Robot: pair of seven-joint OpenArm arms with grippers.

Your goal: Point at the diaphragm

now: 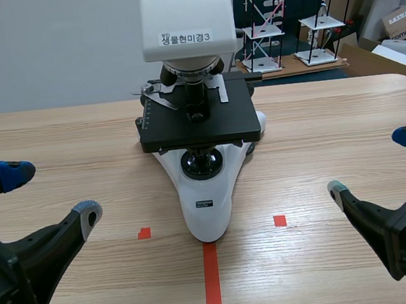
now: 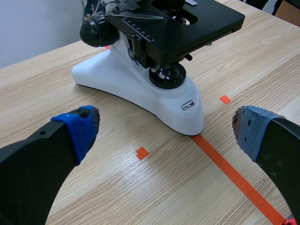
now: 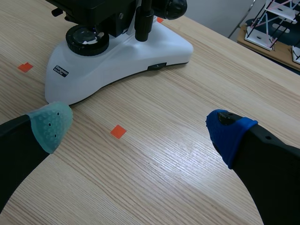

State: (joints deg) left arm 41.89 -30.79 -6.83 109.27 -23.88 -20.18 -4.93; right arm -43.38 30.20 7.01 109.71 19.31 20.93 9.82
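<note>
So the diaphragm is the dark bit tucked right under the black stage, dead centre of the scene view and just above the round lamp lens in the white base. Fair warning: it sits in shadow there, so I can't make out its lever or exactly where it ends and the lens ring begins.

Handling-wise, there's nothing to grab, since this is a pointing job. I'd guess it's a stiff little metal or plastic ring with a fine lever and glass close by, so fragile enough that a fingertip should stop short or barely touch. The microscope itself looks heavy and planted, so it's unlikely to slide from a nudge. The best way in is probably low from the front or side, under the stage edge.

The left gripper is at the lower left of the frame and the right gripper at the lower right. Both are spread wide with nothing held, and both are well apart from the microscope on the wooden table.
</note>
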